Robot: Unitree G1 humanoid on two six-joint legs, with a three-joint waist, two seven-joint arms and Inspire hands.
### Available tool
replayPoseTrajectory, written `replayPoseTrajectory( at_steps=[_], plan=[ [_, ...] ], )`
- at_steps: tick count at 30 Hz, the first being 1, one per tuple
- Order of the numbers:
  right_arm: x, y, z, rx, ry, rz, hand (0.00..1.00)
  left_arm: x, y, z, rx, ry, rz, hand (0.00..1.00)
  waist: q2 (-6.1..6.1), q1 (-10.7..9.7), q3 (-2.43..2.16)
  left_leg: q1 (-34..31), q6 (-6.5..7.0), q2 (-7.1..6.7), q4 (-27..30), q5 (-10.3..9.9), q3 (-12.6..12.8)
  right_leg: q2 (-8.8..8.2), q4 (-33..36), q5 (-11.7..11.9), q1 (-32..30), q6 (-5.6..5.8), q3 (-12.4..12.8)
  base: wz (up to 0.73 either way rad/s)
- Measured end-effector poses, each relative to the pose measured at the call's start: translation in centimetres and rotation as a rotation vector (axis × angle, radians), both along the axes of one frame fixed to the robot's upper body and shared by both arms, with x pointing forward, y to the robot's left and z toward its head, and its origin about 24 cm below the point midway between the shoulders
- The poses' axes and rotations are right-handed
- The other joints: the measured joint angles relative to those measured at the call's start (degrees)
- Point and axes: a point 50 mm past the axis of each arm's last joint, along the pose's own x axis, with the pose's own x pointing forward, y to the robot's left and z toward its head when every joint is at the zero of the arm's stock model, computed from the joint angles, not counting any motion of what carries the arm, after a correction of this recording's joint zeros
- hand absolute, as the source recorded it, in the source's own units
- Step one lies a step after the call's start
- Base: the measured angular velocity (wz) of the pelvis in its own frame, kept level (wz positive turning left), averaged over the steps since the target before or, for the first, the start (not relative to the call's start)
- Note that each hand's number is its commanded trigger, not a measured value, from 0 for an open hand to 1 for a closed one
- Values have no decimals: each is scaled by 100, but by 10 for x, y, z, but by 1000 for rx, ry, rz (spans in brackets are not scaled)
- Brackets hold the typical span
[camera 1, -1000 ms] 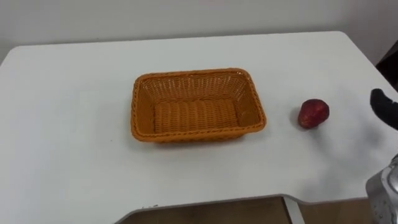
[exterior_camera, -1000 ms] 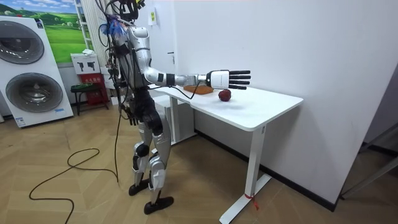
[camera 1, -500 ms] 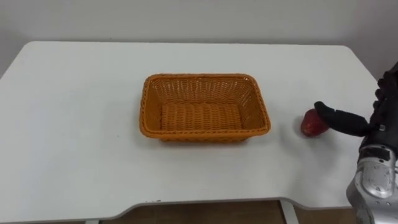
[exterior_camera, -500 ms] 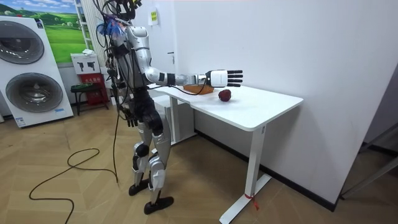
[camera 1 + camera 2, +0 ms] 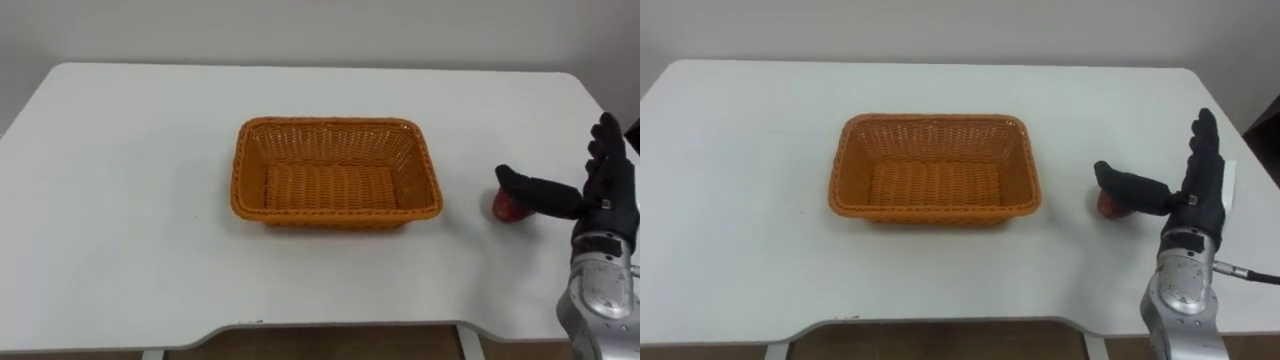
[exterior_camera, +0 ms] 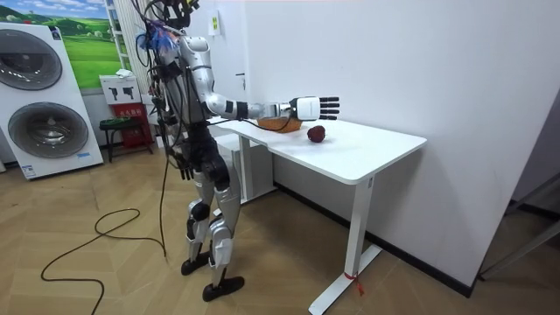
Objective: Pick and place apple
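The right hand [image 5: 610, 195] hovers open, fingers straight, thumb spread. Under the thumb's tip, on the tabletop [image 5: 120, 220], sits the apple [image 5: 508, 209]. It looks firm, smooth, light and prone to roll, so it is best wrapped around its middle. The basket [image 5: 335, 124] lies farther left.

White table [image 5: 120, 200]; washing machines [image 6: 40, 101] (room view's left)
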Motion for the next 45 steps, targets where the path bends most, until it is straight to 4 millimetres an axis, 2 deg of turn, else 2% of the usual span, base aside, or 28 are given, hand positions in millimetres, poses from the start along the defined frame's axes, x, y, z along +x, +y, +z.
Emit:
replayPoseTrajectory(
  at_steps=[2,8,15,23,28,34,45],
  plan=[
    [0,0,0,0,0,1,0,2,0,0,0,-5,-2,0,-19,-3,-11,-14,0,0,9,0,-8,-2,-3,1,-2,-1,-20,4],
    [0,0,0,1,1,7,0,5,1,1,2,-17,-5,0,2,-2,2,-30,-1,1,10,0,-85,-3,-1,2,10,-2,-76,5],
    [4,-1,-10,13,51,35,0,6,2,1,-6,-23,-9,0,-52,13,24,7,-1,-1,13,1,-132,-7,-1,3,61,-3,-91,0],
    [13,-13,-11,-48,125,93,0,4,3,2,-17,-15,-22,0,-21,39,42,-28,-1,-2,31,1,-124,-12,15,3,30,-4,-73,0],
    [13,-15,-29,-130,268,141,0,6,4,2,-20,-18,-26,0,-31,170,36,-36,-1,-3,30,1,-121,-11,28,2,-4,-4,-69,-1],
    [10,-15,-38,-133,331,156,0,6,4,2,-17,-12,-38,0,-68,279,11,-30,-1,2,28,1,-128,-9,38,2,-19,-4,-68,0],
    [6,-19,-50,-119,398,159,0,5,4,2,-32,-5,-52,0,-80,298,21,-42,-1,-6,62,1,-148,-29,37,2,25,-5,-110,0]
  ],
)
